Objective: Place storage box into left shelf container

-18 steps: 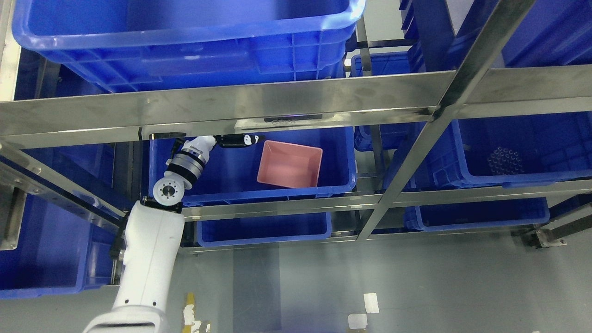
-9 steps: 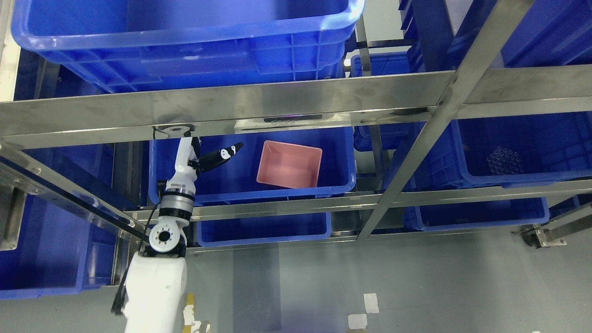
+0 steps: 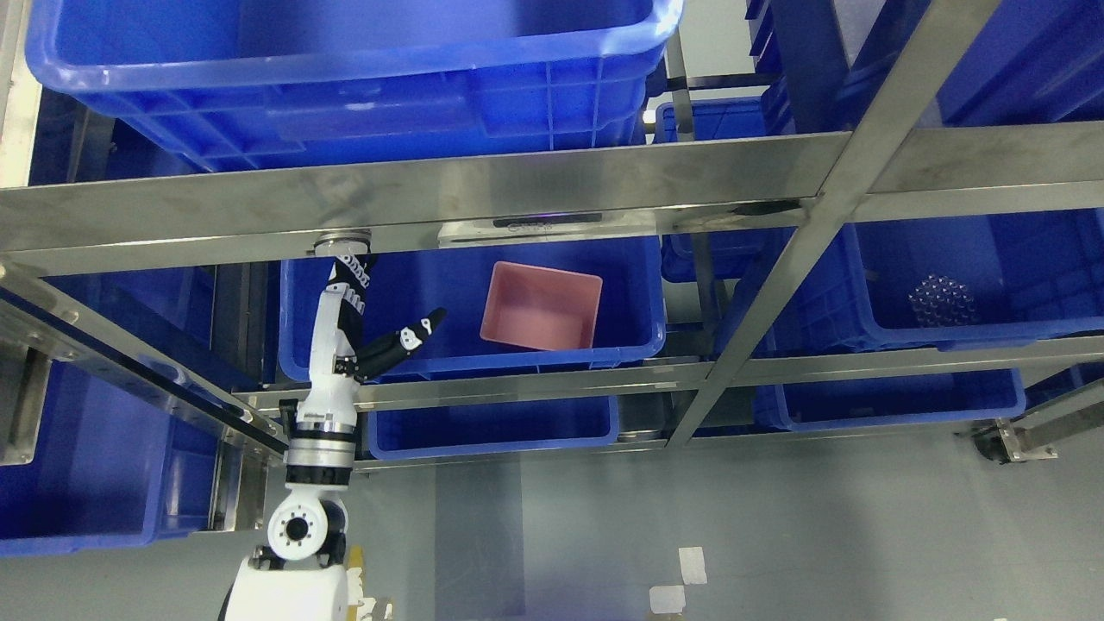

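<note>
Resting at 3 o'clock inside blue container (image 3: 638, 297), pink storage box (image 3: 541, 306) looks placed; left hand (image 3: 354, 332) empty, fingers (image 3: 420, 329) released.

Steel shelf frame (image 3: 552, 185), crossbar running full width. Large blue crate (image 3: 345, 78) on top tier, left. Right bay: blue bin (image 3: 975, 285) holding a cluster of small clear round items (image 3: 940, 300). Lower tier: shallow blue tray (image 3: 492, 427). Grey floor (image 3: 776, 535) with white tape squares (image 3: 692, 565).
</note>
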